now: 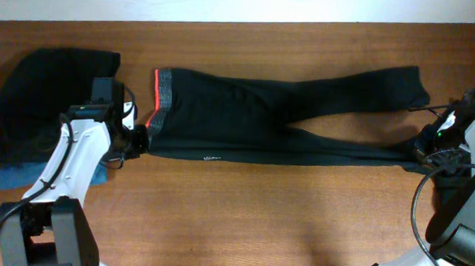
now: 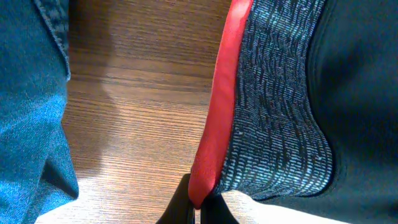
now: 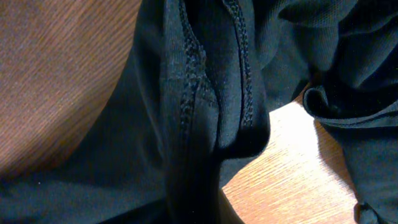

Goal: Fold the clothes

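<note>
Red trim (image 2: 214, 112) of a waistband (image 2: 273, 124) runs down the middle of the left wrist view. Its lower end is pinched between the closed dark fingers of the left gripper (image 2: 198, 208). The waistband is grey-speckled and joins black cloth on the right. Blue cloth (image 2: 31, 124) lies at the left edge of that view, with bare wooden table (image 2: 137, 112) between it and the trim. From overhead, the black leggings (image 1: 287, 123) lie stretched across the middle of the table, waistband to the left and legs to the right. The left gripper holds the waistband's near corner. The legs part midway: the upper leg (image 1: 378, 85) angles toward the far right and lies flat. The lower leg (image 1: 334, 154) runs straight to the right gripper (image 1: 422, 152), which is closed on its end. In the right wrist view, stitched black hems (image 3: 211, 93) bunch together and run down to the bottom edge, where the fingers are hidden by cloth. Small white lettering (image 1: 212, 157) shows on the near edge of the leggings. At the far left sits a black heap (image 1: 47, 107), well apart from the waistband and resting partly on the blue cloth.
</note>
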Tool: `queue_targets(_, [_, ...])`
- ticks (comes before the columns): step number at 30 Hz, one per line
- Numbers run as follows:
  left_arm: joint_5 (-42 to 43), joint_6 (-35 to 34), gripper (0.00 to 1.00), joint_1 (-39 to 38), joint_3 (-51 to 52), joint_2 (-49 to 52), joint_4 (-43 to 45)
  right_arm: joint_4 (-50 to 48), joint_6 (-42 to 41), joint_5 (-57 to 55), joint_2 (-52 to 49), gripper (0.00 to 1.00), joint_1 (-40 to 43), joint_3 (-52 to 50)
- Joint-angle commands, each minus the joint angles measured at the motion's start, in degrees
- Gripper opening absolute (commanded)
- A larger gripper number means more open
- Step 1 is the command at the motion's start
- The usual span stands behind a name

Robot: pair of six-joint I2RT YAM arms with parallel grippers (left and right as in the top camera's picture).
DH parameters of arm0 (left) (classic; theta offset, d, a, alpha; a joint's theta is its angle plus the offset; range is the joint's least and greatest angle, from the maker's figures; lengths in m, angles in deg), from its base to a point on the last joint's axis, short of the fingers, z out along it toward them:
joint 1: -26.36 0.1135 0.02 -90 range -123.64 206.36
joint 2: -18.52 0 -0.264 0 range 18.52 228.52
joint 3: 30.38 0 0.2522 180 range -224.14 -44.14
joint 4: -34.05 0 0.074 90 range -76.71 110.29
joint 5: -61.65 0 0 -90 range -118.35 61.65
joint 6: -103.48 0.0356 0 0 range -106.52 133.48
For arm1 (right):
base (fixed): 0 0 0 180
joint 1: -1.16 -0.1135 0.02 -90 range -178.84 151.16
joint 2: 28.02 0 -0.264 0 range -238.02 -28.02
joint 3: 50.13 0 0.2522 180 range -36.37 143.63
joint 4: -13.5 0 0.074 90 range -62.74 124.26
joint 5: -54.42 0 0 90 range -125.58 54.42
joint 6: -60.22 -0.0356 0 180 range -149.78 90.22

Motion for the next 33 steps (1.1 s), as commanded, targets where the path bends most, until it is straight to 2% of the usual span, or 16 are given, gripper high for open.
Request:
queue_targets(1, [-1.3, -0.5, 0.01, 0.8, -1.0, -1.6, 0.4, -0.2, 1.2, -0.9, 1.1, 0.08, 0.2, 1.1])
queue_targets(4, [-1.3, -0.5, 0.01, 0.8, -1.0, -1.6, 0.5, -0.2, 2.1, -1.5, 1.1, 0.11, 0.2, 1.1])
queue_targets(8, [-1.3, -0.5, 0.0, 0.8, -1.0, -1.6, 0.9, 0.4, 2.1, -5.2, 1.1, 0.12, 0.2, 1.1])
queue_targets(26, [-1.3, -0.5, 0.0, 0.8, -1.0, -1.6, 1.2, 0.4, 2.1, -7.0, 1.1, 0.17, 0.3, 1.1])
queue_targets(28, [-1.3, -0.5, 0.01, 0.8, -1.0, -1.6, 1.3, 0.4, 2.1, -7.0, 1.1, 0.17, 0.3, 1.1])
queue_targets(30, [-1.3, -0.5, 0.01, 0.8, -1.0, -1.6, 1.2, 0.4, 2.1, -7.0, 1.1, 0.06, 0.3, 1.1])
queue_targets(33, [-1.3, -0.5, 0.0, 0.8, -1.0, -1.6, 1.3, 0.7, 2.1, -6.6, 1.1, 0.04, 0.3, 1.1])
